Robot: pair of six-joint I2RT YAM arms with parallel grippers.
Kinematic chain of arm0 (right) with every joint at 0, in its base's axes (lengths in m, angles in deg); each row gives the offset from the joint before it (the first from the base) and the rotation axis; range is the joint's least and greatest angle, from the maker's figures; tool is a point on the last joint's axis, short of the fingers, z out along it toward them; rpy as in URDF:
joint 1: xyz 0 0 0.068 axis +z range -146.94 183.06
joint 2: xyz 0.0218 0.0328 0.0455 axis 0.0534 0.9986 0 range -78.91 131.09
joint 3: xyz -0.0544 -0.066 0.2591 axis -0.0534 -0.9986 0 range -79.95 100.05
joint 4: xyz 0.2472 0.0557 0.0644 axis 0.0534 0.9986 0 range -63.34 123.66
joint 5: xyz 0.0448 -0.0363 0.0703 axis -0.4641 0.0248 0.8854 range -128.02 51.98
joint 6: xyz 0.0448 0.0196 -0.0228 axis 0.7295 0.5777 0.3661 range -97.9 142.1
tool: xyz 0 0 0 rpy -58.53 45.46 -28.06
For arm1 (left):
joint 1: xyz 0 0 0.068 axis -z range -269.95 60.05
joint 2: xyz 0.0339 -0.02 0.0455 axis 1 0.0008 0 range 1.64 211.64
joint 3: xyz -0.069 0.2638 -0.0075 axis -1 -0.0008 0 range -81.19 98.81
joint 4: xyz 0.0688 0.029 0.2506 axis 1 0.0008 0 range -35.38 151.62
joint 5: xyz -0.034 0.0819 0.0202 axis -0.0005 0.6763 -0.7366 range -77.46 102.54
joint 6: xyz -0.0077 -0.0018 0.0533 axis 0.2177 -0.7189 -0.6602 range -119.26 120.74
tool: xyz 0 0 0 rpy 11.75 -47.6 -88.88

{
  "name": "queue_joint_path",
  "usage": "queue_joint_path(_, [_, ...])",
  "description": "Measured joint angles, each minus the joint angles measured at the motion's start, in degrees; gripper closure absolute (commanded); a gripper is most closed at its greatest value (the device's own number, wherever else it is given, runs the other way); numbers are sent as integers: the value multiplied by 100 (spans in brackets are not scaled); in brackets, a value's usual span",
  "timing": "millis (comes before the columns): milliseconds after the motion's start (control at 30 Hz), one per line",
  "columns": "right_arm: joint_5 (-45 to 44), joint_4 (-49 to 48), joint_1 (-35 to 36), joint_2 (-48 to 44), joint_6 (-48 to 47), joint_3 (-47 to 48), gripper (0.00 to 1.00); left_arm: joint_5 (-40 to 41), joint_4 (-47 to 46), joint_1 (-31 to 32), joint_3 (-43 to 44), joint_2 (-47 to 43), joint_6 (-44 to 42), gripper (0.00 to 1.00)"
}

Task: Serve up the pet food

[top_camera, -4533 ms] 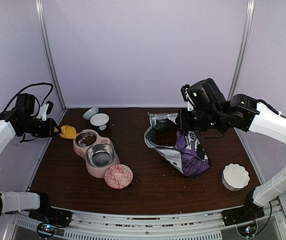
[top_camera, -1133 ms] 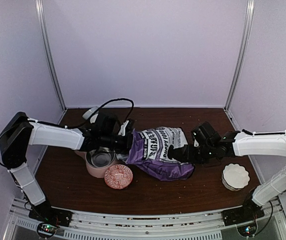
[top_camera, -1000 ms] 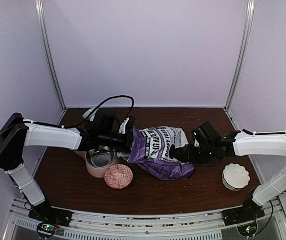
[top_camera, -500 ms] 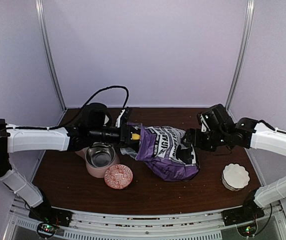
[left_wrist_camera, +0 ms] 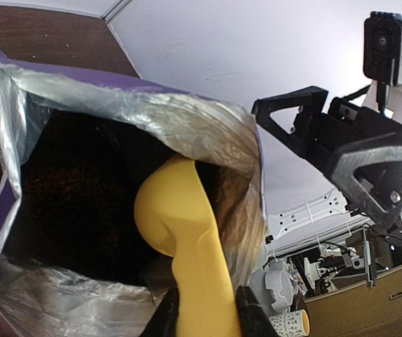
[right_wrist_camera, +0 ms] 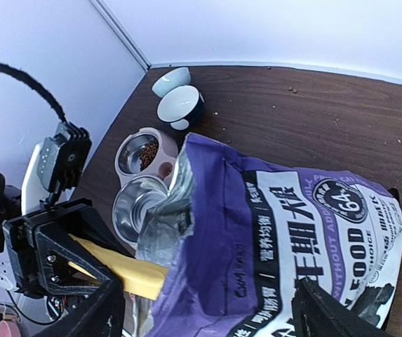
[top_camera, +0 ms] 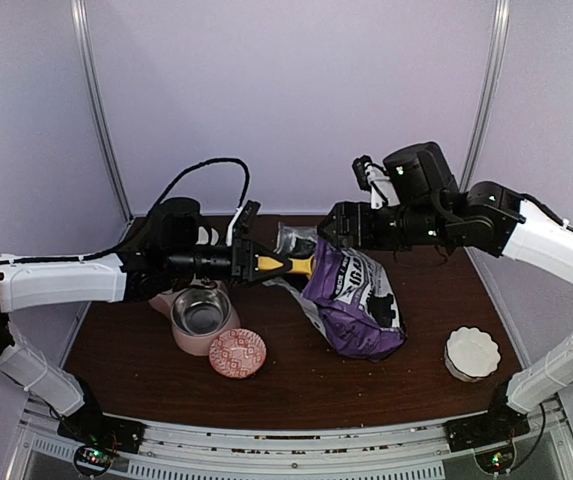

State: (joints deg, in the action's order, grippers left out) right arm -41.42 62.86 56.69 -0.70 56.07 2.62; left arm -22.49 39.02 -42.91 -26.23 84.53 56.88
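Two arms (top_camera: 61, 280) (top_camera: 536, 225) are sharing the table (top_camera: 296, 390) with one purple puppy-food bag (top_camera: 351, 305), one yellow scoop (top_camera: 286, 266), one pink double feeder (top_camera: 178, 335) carrying two steel bowls (right_wrist_camera: 132, 207) (right_wrist_camera: 129, 156), one red patterned dish (top_camera: 237, 353), one white scalloped dish (top_camera: 471, 352) and two small bowls, a pale blue bowl (right_wrist_camera: 170, 81) and a dark bowl (right_wrist_camera: 180, 104) with a white inside

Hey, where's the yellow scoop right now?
In the top view the yellow scoop is just left of centre. The left gripper grips it, with its bowl poked into the open mouth of the purple food bag, right of the pink feeder.
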Motion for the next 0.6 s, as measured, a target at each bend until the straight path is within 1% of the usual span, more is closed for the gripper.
queue_joint_path(133, [-210, 177, 201, 490, -166, 455, 29, -9, -17, 0, 0, 0, 0, 100])
queue_joint_path(167, [-273, 219, 216, 597, -205, 516, 31, -13, -22, 0, 0, 0, 0, 100])
queue_joint_path(200, [-321, 271, 225, 693, -234, 555, 36, -13, -26, 0, 0, 0, 0, 100])
queue_joint_path(233, [-374, 328, 227, 785, -249, 573, 43, -15, -28, 0, 0, 0, 0, 100])
queue_joint_path(300, [-448, 428, 229, 916, -264, 573, 66, -15, -33, 0, 0, 0, 0, 100])
queue_joint_path(333, [-485, 459, 229, 962, -284, 573, 75, -15, -46, 0, -2, 0, 2, 100])
queue_joint_path(367, [-544, 466, 236, 990, -236, 573, 81, -15, -66, 0, -7, -2, 4, 100])
queue_joint_path(433, [-667, 474, 267, 966, -216, 573, 87, -4, -107, 0, -44, -31, 20, 100])
queue_joint_path(600, [-988, 518, 267, 691, -199, 376, 96, 72, -313, -55, -413, -398, 227, 100])
